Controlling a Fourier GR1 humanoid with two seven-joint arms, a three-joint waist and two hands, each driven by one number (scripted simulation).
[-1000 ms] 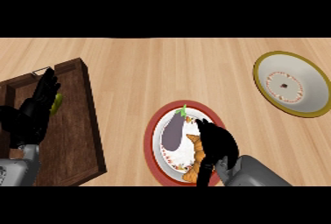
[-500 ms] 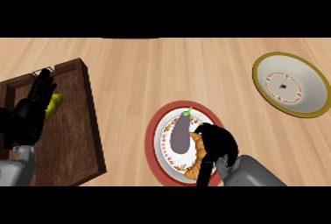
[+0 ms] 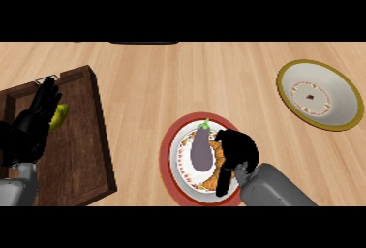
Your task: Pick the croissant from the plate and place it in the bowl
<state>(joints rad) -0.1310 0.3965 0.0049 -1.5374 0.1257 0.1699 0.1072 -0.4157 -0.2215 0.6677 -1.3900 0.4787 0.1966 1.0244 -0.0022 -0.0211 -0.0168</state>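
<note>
Wooden counter (image 3: 164, 77), red-rimmed plate (image 3: 172, 145), possibly croissant (image 3: 213, 180) under right hand (image 3: 237, 147)

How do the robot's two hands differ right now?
The right hand is over the red-rimmed plate, fingers curled round the croissant beside an eggplant; the left hand rests open over the dark wooden tray, fingers straight, holding nothing. Both are black on grey forearms entering from the lower edge.

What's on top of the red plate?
On the red plate lie a purple eggplant and an orange croissant. The right hand curls over the croissant and covers most of it.
</note>
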